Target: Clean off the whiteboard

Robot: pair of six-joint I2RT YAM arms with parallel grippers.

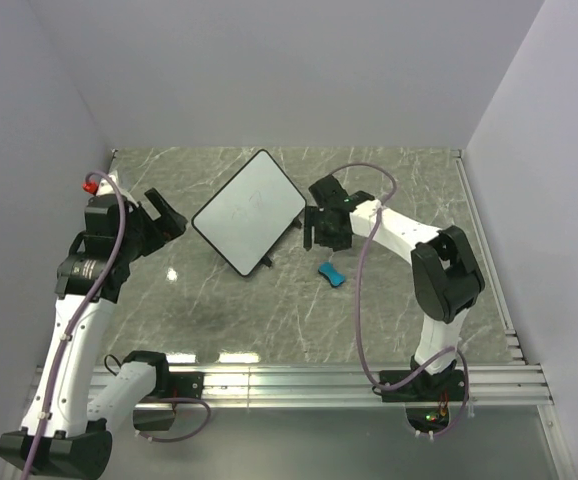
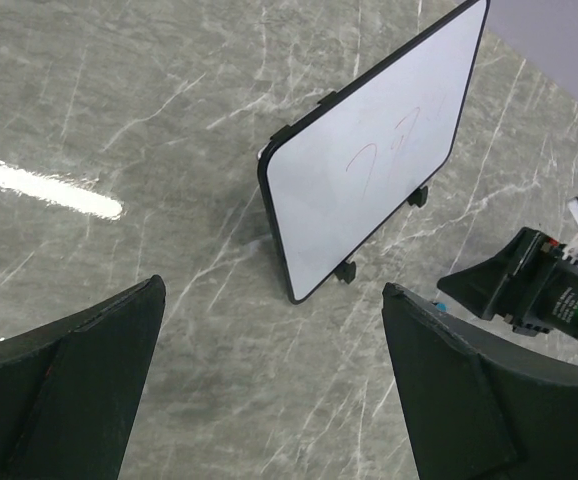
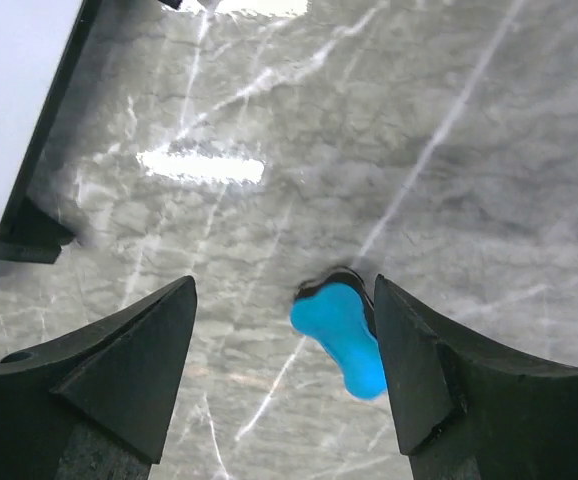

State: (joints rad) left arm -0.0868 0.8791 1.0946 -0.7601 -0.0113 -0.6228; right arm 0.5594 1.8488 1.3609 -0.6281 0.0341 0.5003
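**Marked whiteboard lies between two open grippers, eraser loose on the worktop**

The whiteboard sits on the grey marbled worktop, in its far half and a little left of centre. It is turned cornerwise, one rounded corner pointing at the far edge and another at the near edge. Its thin black frame runs all round, and small black feet stick out from the edge that faces the right side. The left wrist view shows faint red pen strokes on the white face — the board is not wiped clean. Whether it lies fully flat or is propped a little on its feet, I cannot tell.

The right gripper is just beside the board's right corner. Its jaws stand apart and hold nothing. In its wrist view the blue bone-shaped eraser lies on the marble below the gap, close to the right-hand finger. From above, the eraser rests on the worktop nearer the near edge than the gripper, apart from the board.

The left gripper is to the left of the board, near it but not touching. It points toward the board with its jaws spread wide and empty — only bare marble and the board's near corner show between its dark fingers.
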